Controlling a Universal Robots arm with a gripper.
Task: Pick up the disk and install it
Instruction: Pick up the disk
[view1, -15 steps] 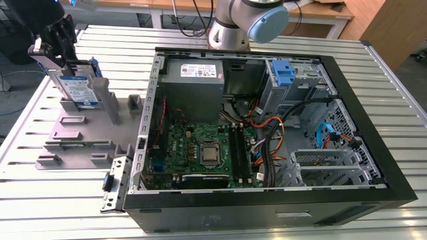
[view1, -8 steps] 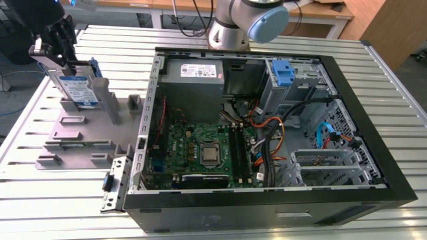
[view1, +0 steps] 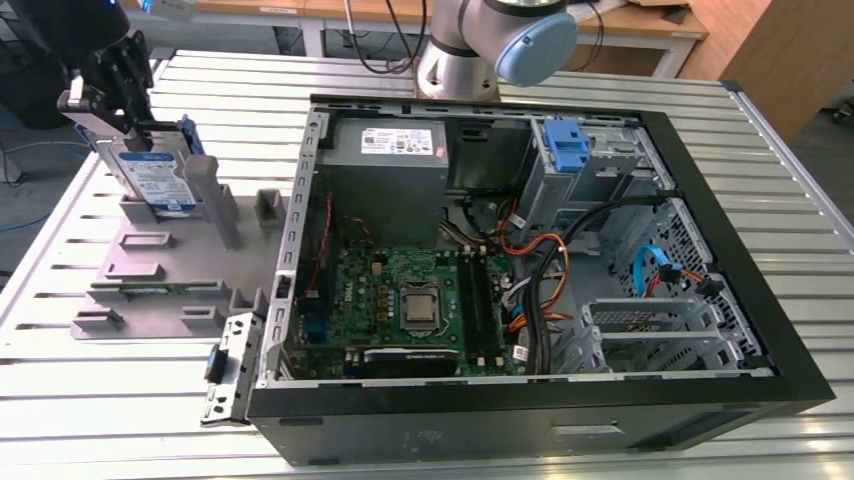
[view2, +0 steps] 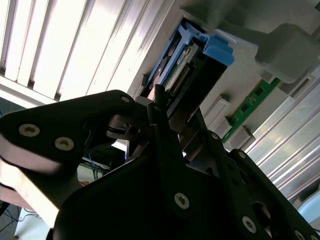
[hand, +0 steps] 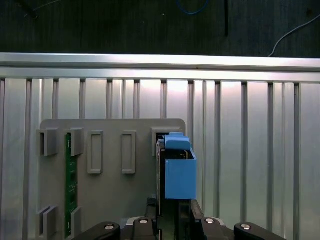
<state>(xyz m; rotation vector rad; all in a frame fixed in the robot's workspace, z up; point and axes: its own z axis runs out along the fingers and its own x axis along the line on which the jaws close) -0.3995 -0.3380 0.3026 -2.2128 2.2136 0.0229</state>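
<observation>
Evidently rigid, dense and slick-faced, the disk (view1: 154, 182) stands edge-up near the tabletop's (view1: 107, 400) edge, the pincer (view1: 123, 135) clenched on its upper rails.

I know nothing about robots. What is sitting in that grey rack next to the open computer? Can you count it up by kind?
In the grey rack:
disk in blue rails: 1
green circuit stick: 1
Total: 2
</observation>
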